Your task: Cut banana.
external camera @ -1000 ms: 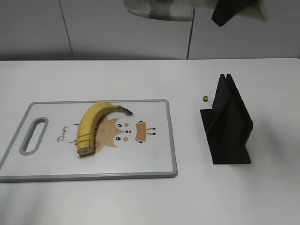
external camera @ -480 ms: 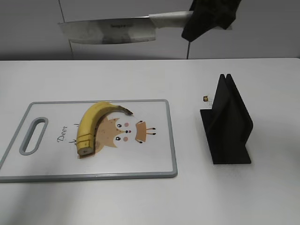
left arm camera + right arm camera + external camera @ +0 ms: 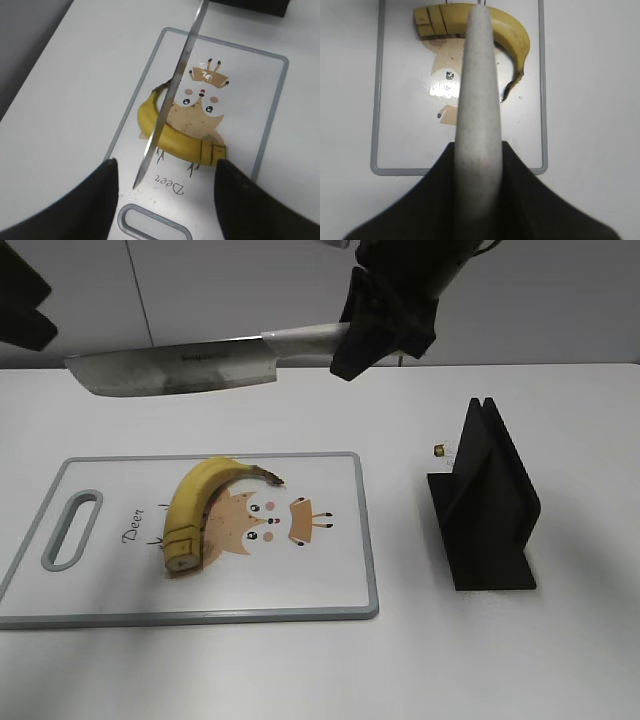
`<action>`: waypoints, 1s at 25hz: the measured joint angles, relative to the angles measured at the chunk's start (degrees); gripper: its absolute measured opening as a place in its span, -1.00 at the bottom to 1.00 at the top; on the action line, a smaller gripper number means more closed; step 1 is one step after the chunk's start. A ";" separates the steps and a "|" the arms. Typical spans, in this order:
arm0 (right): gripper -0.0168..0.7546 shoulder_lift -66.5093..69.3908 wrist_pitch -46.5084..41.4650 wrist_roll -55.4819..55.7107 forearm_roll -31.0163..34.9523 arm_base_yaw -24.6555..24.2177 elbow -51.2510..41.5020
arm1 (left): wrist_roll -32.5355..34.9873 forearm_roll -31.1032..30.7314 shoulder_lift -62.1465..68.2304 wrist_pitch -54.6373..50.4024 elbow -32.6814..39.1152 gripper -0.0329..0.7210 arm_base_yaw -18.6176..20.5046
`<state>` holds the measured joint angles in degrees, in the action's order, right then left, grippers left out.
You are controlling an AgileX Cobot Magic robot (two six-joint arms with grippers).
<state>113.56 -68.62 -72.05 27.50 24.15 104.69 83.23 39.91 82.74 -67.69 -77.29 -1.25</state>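
The banana (image 3: 205, 502) lies on the white cutting board (image 3: 330, 570), its cut end with slice lines toward the front. It also shows in the left wrist view (image 3: 175, 136) and the right wrist view (image 3: 510, 31). My right gripper (image 3: 385, 315) is shut on the pale handle (image 3: 477, 100) of a large knife (image 3: 180, 368). The blade points left and hangs well above the board's far edge. From the left wrist the blade (image 3: 172, 95) shows edge-on over the banana. My left gripper (image 3: 165, 200) is open and empty, high above the board's handle end, and shows at the top left in the exterior view (image 3: 20, 300).
A black knife stand (image 3: 488, 505) sits on the white table right of the board. A small brown object (image 3: 438, 450) lies just behind it. The board has a grey rim and a handle slot (image 3: 72, 530) at its left end.
The knife has come down and to the left, from the top edge of the view to above the board's far side. The left gripper has come into view at the top left.
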 joint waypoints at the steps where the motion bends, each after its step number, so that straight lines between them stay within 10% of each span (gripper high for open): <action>1: -0.53 0.36 0.12 -0.42 0.45 0.11 0.06 | 0.05 -0.54 0.97 0.17 -0.21 0.66 -1.05; 18: -0.53 0.69 0.07 -2.58 3.92 0.55 0.06 | 0.10 -5.03 9.03 4.48 -0.56 0.57 -3.92; 25: -0.54 0.69 0.83 -2.52 4.12 0.55 0.17 | 0.10 -4.91 9.10 4.81 -0.56 -0.57 -4.03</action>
<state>114.25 -67.79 -74.57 31.61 24.70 104.85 83.33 34.99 91.84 -62.88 -77.85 -5.28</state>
